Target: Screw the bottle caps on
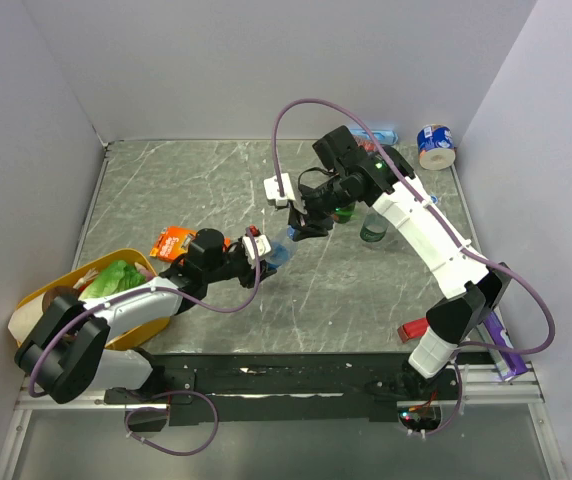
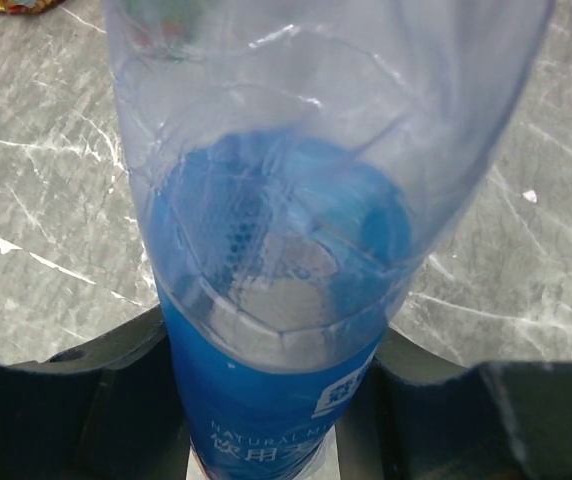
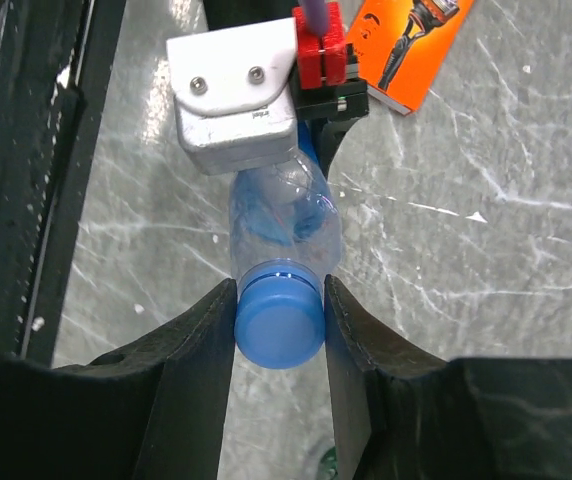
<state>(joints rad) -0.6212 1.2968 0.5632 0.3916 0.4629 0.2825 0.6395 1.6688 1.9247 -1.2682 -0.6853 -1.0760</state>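
Observation:
My left gripper [image 1: 262, 250] is shut on the clear water bottle with the blue label [image 2: 276, 300] and holds it tilted above the table, neck toward the right arm. In the left wrist view the fingers [image 2: 86, 400] press the label from both sides. My right gripper [image 3: 279, 330] is shut on the plain blue cap [image 3: 279, 325], which sits on the neck of the bottle [image 3: 284, 215]. In the top view the right gripper [image 1: 296, 232] meets the bottle [image 1: 276, 256] at mid-table. A dark green bottle [image 1: 343, 211] stands behind the right wrist. The two other caps are out of view.
A dark green bottle [image 1: 373, 228] stands under the right forearm. A blue-and-white can [image 1: 435, 146] lies at the back right. An orange razor packet [image 1: 174, 242] lies left of the bottle, also in the right wrist view [image 3: 406, 45]. A yellow bowl [image 1: 36, 300] stands at the near left.

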